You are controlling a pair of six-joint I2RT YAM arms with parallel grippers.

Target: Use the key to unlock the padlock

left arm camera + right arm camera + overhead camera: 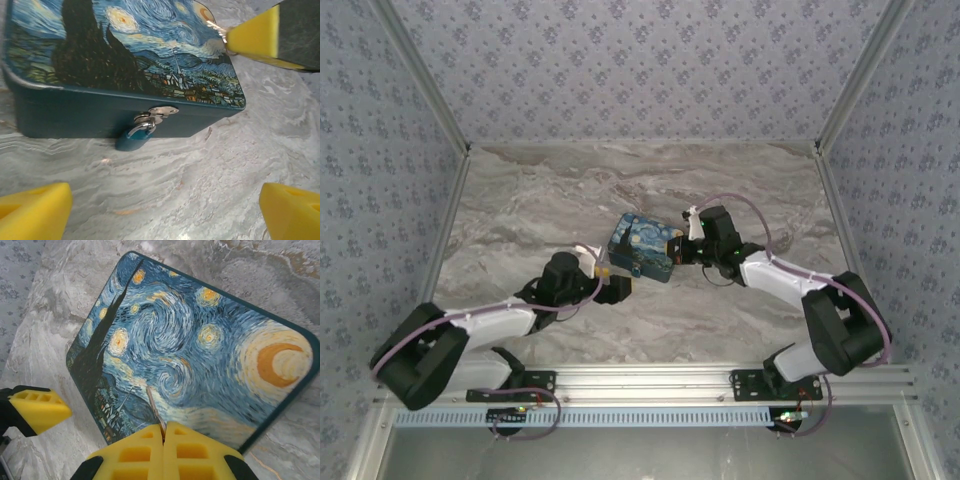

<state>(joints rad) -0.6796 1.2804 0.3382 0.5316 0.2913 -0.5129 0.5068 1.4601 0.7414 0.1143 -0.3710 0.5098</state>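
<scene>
Marbled surface [720,180] | right tool [163,432] clamped on key [154,407] over box [200,340] | left tool [162,207] apart, facing padlock [134,139] | step: key approach, judged | next: steady padlock, align key finely

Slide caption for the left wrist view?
Padlock hangs on the box hasp, ahead of the open left end effector.

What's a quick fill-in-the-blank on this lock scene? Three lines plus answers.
1. The right pincer is shut on the thin metal ____.
2. The left pincer stands ____, holding nothing.
3. The padlock hangs from the hasp on the side wall of the painted ____.

Missing words: key; open; box.
</scene>
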